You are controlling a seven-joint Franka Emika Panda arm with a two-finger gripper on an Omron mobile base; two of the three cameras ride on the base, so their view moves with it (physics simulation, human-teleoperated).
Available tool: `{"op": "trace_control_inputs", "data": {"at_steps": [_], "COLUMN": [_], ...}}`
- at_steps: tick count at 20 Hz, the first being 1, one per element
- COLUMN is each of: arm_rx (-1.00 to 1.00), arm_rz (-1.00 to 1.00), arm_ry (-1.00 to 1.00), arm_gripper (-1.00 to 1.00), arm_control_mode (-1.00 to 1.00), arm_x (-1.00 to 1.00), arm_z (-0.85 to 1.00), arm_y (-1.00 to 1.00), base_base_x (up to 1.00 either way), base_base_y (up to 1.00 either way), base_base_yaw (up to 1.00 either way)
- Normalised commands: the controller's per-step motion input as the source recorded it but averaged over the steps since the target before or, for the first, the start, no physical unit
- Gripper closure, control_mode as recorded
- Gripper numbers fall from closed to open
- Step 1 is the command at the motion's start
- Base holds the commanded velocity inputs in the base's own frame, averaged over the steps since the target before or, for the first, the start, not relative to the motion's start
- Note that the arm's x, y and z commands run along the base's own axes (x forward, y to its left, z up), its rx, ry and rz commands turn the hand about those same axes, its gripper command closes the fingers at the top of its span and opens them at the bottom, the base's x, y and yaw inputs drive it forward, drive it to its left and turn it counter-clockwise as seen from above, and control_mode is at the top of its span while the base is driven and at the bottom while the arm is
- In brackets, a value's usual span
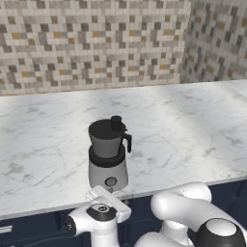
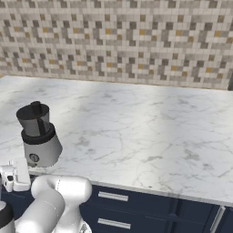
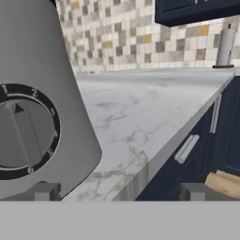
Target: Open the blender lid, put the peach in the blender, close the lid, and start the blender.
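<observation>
Your hand view brings up the numbered dial [image 3: 18,133] on the blender's base, which the base views render only as a small knob. Your gripper [image 3: 117,191] stands wide apart, holding nothing, its left fingertip just before the blender [image 1: 108,153]; the blender lid [image 1: 109,127] sits closed above it.

Bright even rendered light, soft shadows, sharp
</observation>
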Motion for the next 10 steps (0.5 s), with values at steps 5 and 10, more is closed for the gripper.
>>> {"op": "trace_control_inputs", "data": {"at_steps": [5, 10], "arm_rx": [0.02, 0.04], "arm_rz": [0.02, 0.06], "arm_ry": [-0.02, -0.05], "arm_gripper": [-1.00, -1.00], "arm_control_mode": [-1.00, -1.00], "arm_x": [0.34, 0.45], "arm_z": [-0.17, -0.08], "arm_y": [0.00, 0.00], "base_base_x": [0.00, 0.00], "base_base_y": [0.00, 0.00], "base_base_yaw": [0.00, 0.00]}}
